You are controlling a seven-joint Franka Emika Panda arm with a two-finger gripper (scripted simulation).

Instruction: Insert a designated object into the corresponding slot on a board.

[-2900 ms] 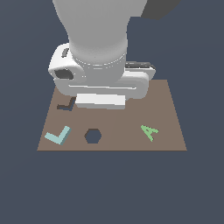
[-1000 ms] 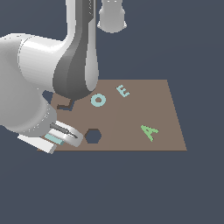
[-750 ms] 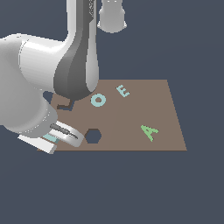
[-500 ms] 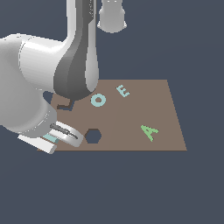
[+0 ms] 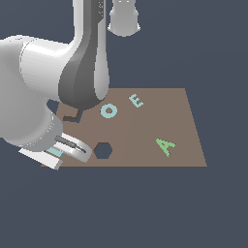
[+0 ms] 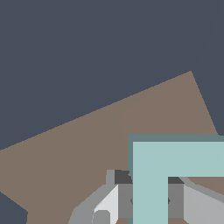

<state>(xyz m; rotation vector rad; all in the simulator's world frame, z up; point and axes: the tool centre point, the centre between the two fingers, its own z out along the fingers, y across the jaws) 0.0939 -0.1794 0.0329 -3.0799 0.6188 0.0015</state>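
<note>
We see the claw closed on the L block, at the board's near corner on the exterior view's left; the L-shaped slot is partly hidden behind the arm.

We see a plain dark blue-grey table, and lying flat on it is one brown board. The board sits square to us in the exterior view, its far edge narrower than its near edge. In the wrist view we catch one corner of the board with the same dark table beyond it.
</note>
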